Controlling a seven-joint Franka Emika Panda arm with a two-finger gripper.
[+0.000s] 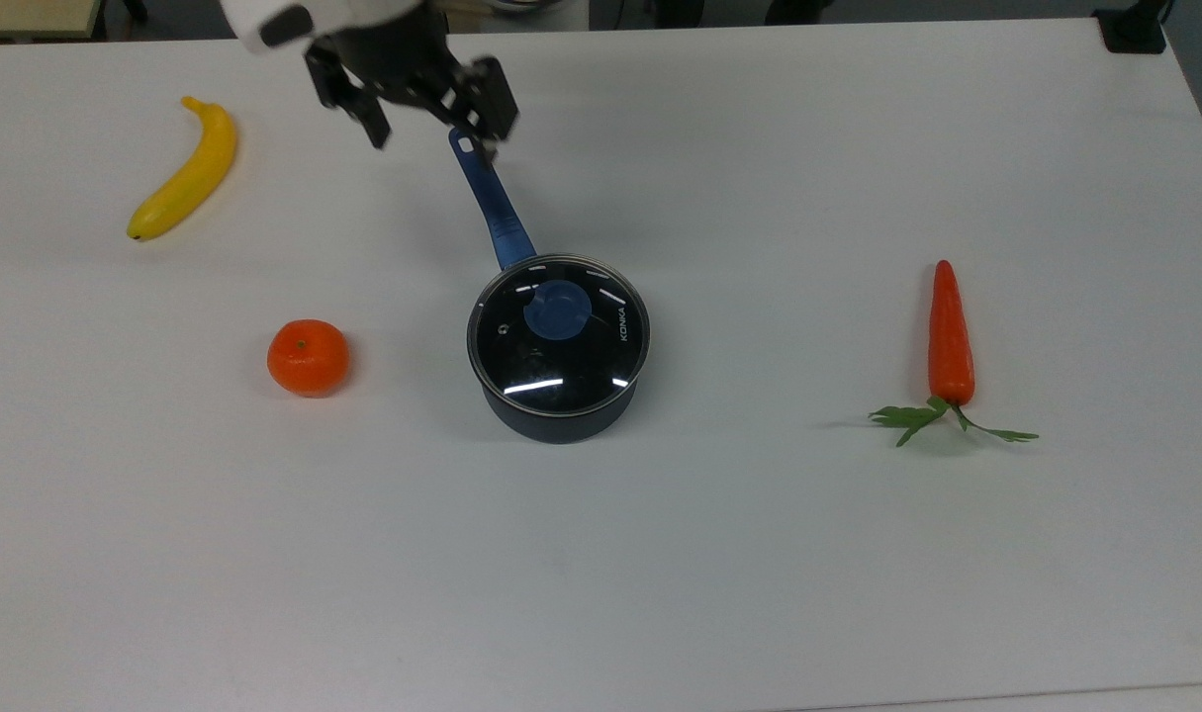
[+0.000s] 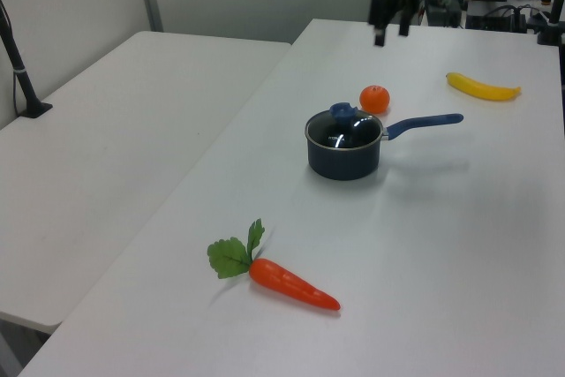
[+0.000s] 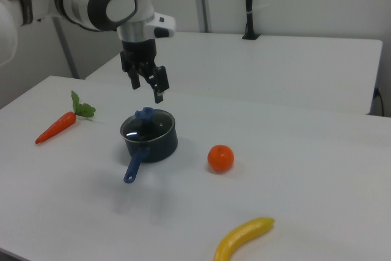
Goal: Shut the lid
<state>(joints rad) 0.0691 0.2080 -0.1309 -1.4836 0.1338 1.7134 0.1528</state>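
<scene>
Glass lid [image 1: 558, 336] (fragile, likely slippery, best taken by its blue knob [image 1: 557, 310]) rests on the pot [image 1: 559, 415]; gripper [image 1: 427, 133] hangs empty, fingers spread.

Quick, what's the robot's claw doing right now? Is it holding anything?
Claw: open, holding nothing, up above the table. The lid sits on the pot.

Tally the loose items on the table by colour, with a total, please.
Orange: 2, the round orange mandarin and the long orange carrot with green leaves
Yellow: 1, the curved yellow banana
Dark blue: 1, the lidded saucepan
Total: 4
</scene>
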